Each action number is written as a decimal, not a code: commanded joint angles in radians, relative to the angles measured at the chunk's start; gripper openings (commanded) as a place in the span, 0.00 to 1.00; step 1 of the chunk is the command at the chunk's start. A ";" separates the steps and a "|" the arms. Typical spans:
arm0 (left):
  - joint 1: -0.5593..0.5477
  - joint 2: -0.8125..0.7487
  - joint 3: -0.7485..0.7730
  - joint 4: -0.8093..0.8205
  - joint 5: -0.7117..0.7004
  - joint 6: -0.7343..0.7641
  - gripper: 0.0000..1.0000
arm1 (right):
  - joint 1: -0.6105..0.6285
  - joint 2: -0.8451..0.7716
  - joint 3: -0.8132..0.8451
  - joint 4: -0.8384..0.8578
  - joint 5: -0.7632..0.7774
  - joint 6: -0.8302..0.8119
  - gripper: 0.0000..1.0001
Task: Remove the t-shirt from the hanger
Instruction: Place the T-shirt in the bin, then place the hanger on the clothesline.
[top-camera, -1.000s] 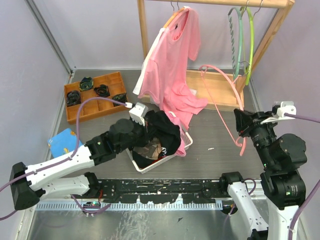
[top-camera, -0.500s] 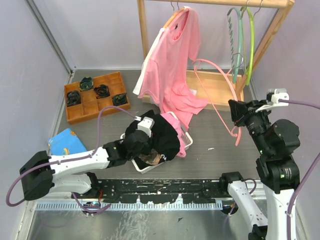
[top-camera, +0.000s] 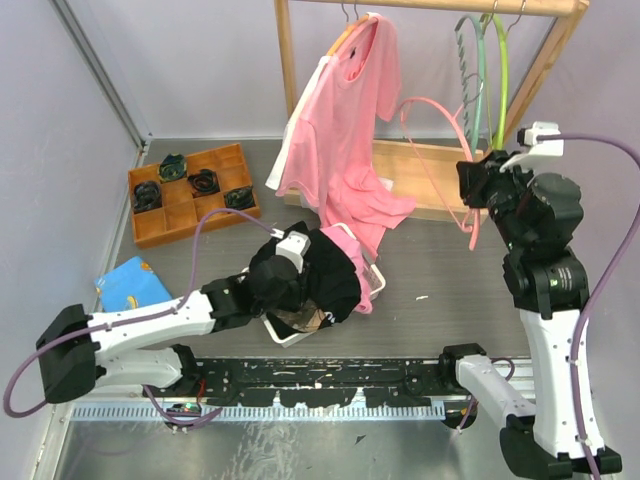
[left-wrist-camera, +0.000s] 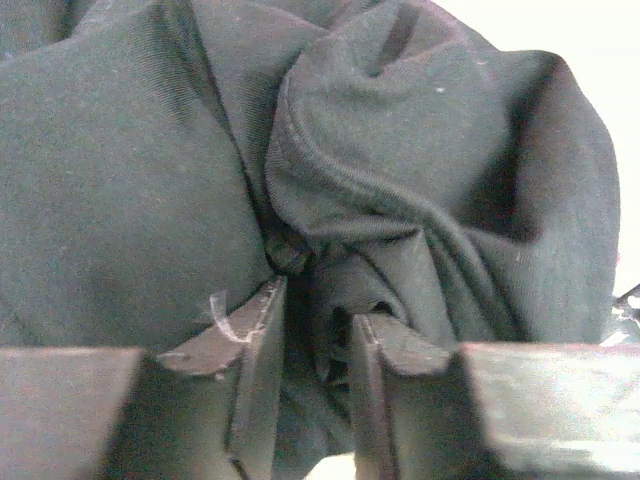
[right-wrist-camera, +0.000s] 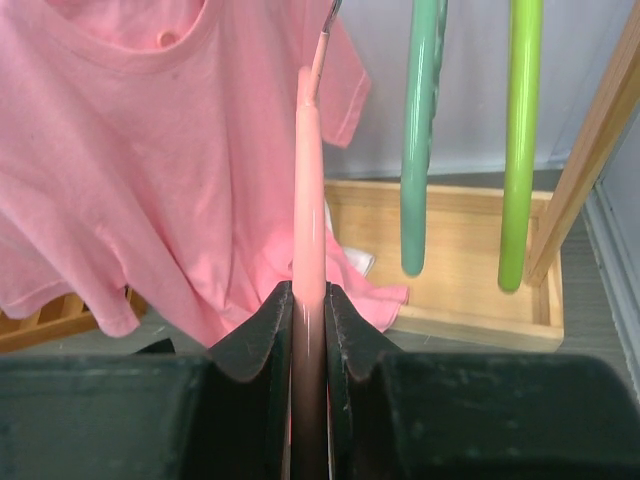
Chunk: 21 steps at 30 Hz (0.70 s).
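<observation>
A black t-shirt (top-camera: 332, 272) lies crumpled in the white basket (top-camera: 377, 285), draped over its rim. My left gripper (top-camera: 298, 285) is pressed down into it. In the left wrist view its jaws (left-wrist-camera: 315, 300) stand a little apart, open, with loose folds of the black t-shirt (left-wrist-camera: 420, 160) between and around them. My right gripper (top-camera: 470, 187) is shut on a bare pink hanger (top-camera: 438, 150), held up near the rail. The right wrist view shows the pink hanger (right-wrist-camera: 308, 180) clamped upright between the jaws of the right gripper (right-wrist-camera: 309, 292).
A wooden rack (top-camera: 287, 60) carries a pink t-shirt (top-camera: 345, 120) on its hanger, plus a teal hanger (top-camera: 478, 70) and a green hanger (top-camera: 500, 80). An orange compartment tray (top-camera: 190, 195) sits at left, a blue packet (top-camera: 128, 282) near it.
My right arm moved the pink hanger back toward the rail. My left gripper sank with the black t-shirt into the basket, and its jaws parted.
</observation>
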 joint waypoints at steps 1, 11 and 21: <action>-0.001 -0.102 0.071 -0.142 0.112 0.046 0.45 | -0.003 0.043 0.108 0.143 0.031 -0.038 0.01; 0.000 -0.343 0.111 -0.317 0.120 0.051 0.70 | -0.003 0.159 0.169 0.244 0.077 -0.043 0.01; 0.000 -0.550 0.107 -0.343 0.062 0.068 0.72 | -0.003 0.257 0.300 0.272 0.072 -0.049 0.01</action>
